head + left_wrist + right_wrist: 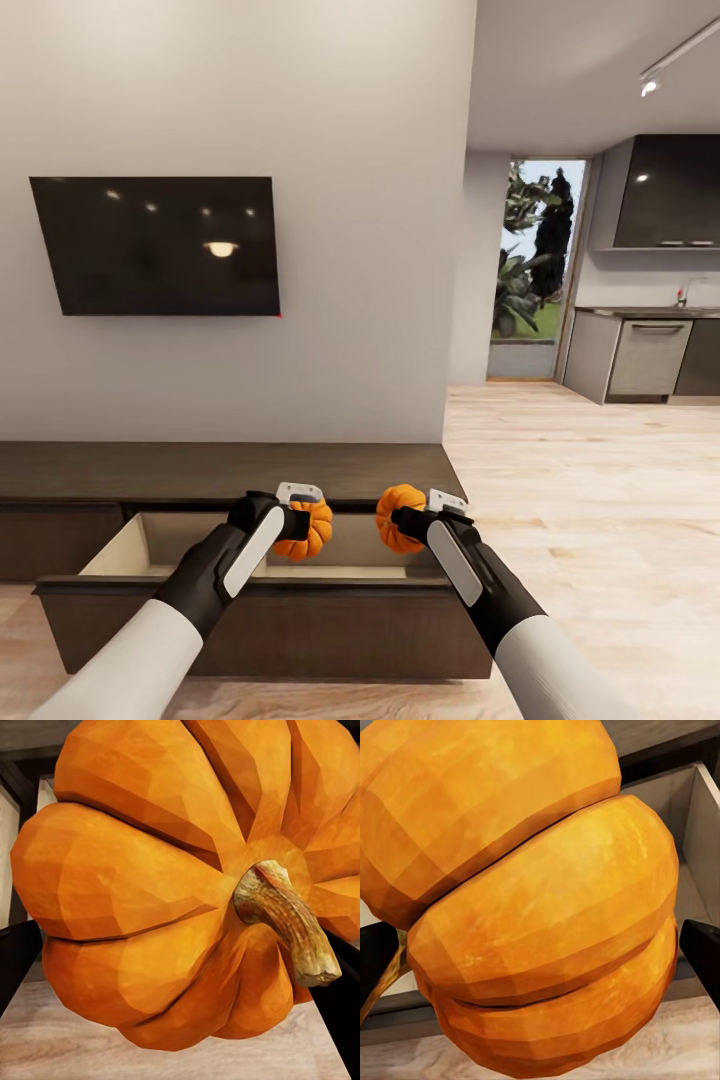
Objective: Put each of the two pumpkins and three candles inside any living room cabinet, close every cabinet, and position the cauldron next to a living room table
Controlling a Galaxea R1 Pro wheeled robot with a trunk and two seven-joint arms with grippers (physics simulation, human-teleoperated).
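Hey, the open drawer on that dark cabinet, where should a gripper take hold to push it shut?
Both grippers hold pumpkins now. Once free, the drawer has no handle, so push flat on its dark front panel, near the middle, coming from the robot's side toward the wall.

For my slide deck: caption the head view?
Both grippers hold ribbed orange pumpkins over the dark-brown cabinet's open drawer.

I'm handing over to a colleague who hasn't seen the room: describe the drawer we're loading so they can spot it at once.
Find the black TV on the grey wall; below it runs the long dark-brown cabinet. The open drawer is the one front pulled out toward the robot, showing a pale wood interior. The left gripper and right gripper each hold a pumpkin over it.
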